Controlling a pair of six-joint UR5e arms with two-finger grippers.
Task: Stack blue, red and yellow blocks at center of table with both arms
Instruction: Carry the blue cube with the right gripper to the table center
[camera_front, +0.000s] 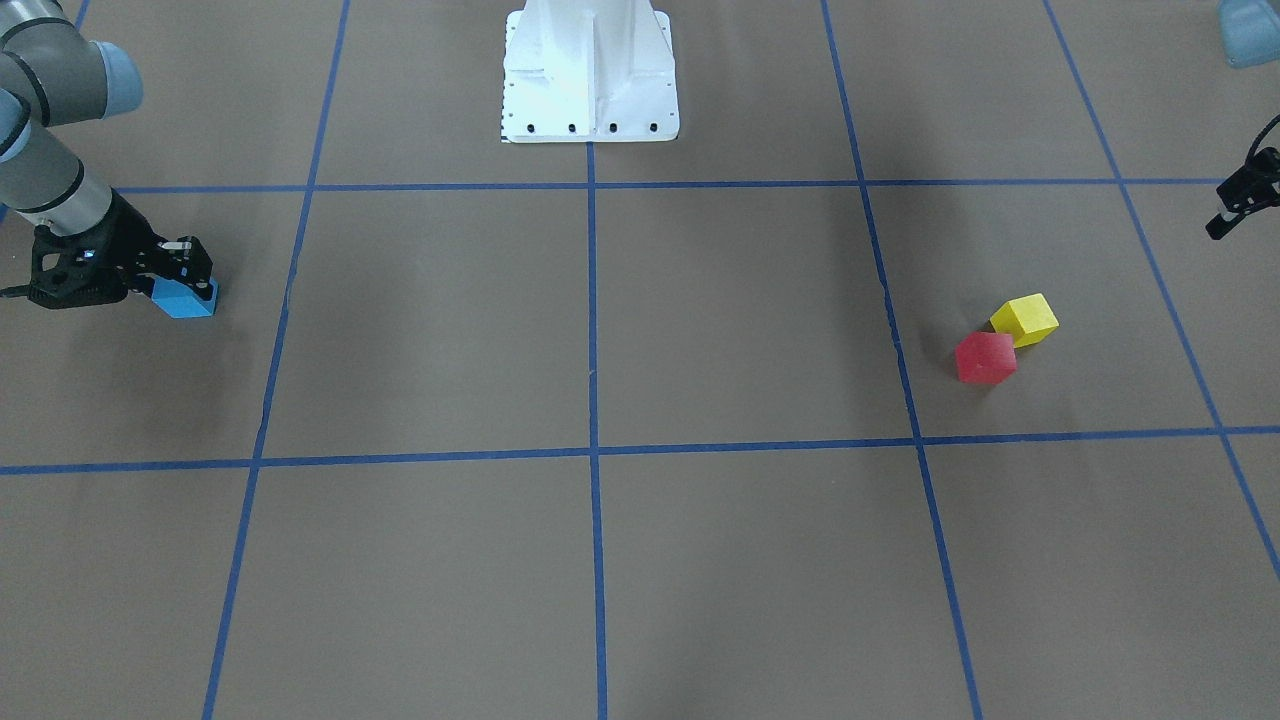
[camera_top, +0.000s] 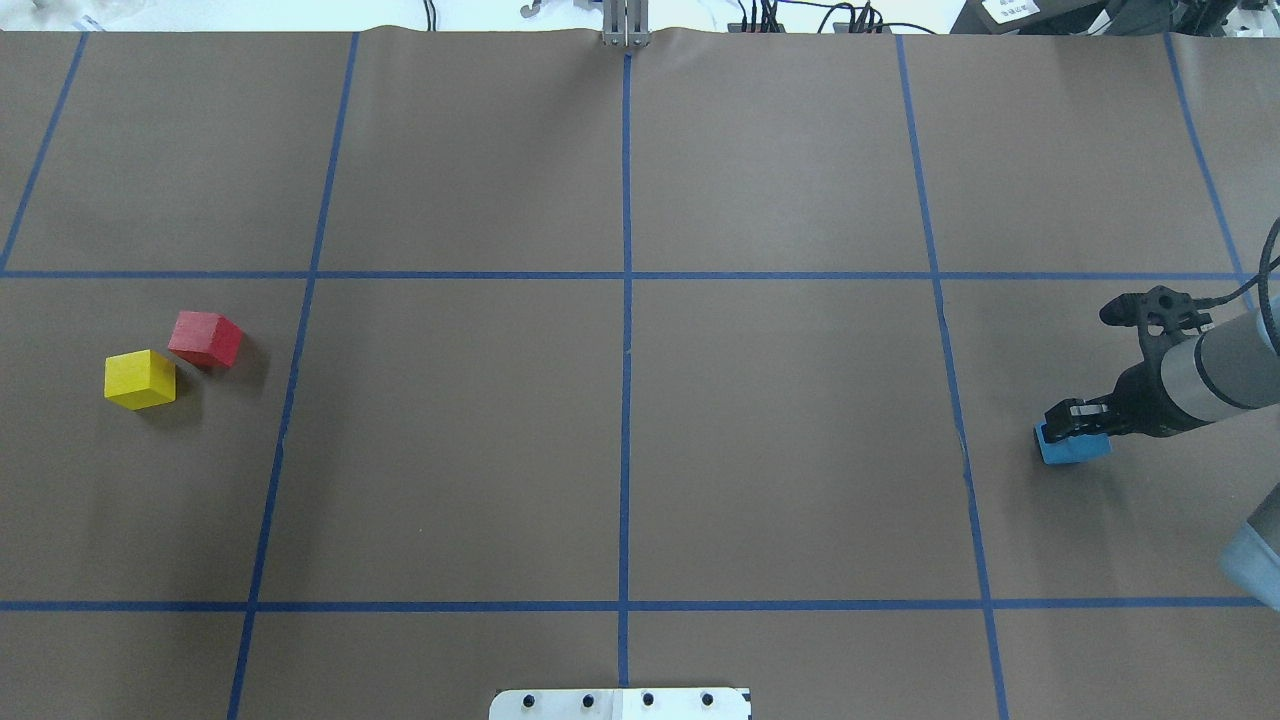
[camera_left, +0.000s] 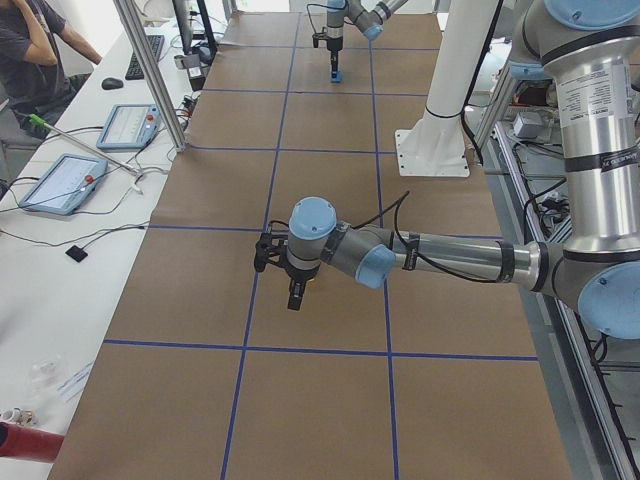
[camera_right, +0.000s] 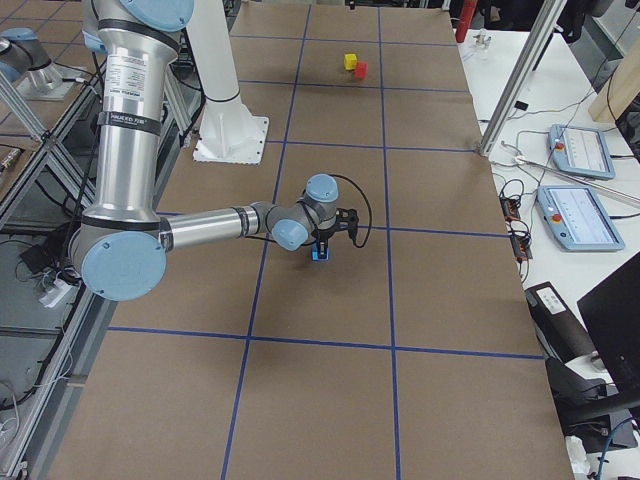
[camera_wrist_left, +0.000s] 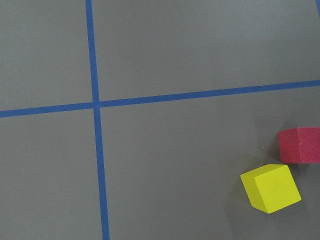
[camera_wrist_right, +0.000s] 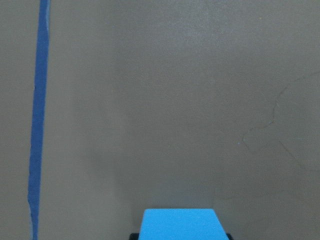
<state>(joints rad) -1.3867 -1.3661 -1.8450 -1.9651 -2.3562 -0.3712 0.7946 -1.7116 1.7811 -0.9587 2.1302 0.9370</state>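
where brown paper crossed by a blue tape grid (camera_top: 627, 275) covers the counter (camera_top: 780, 480), a white robot pedestal (camera_front: 590, 80) stands at the robot's edge and a white bench (camera_left: 30, 255) with control tablets (camera_left: 62, 182) runs along the operators' side. the small blue cube-shaped block (camera_top: 1072, 447), no side longer than another, sits roughly square to the tape on the robot's right, pinched between the right gripper's (camera_top: 1075, 425) fingers (camera_front: 190, 262). the red cube (camera_top: 205, 338) and yellow cube (camera_top: 140, 379) lie just beside each other on the left, both askew. the left gripper (camera_front: 1235, 205) hangs near them; i cannot tell its fingers' spread.

Four fixed views, two wrist close-ups
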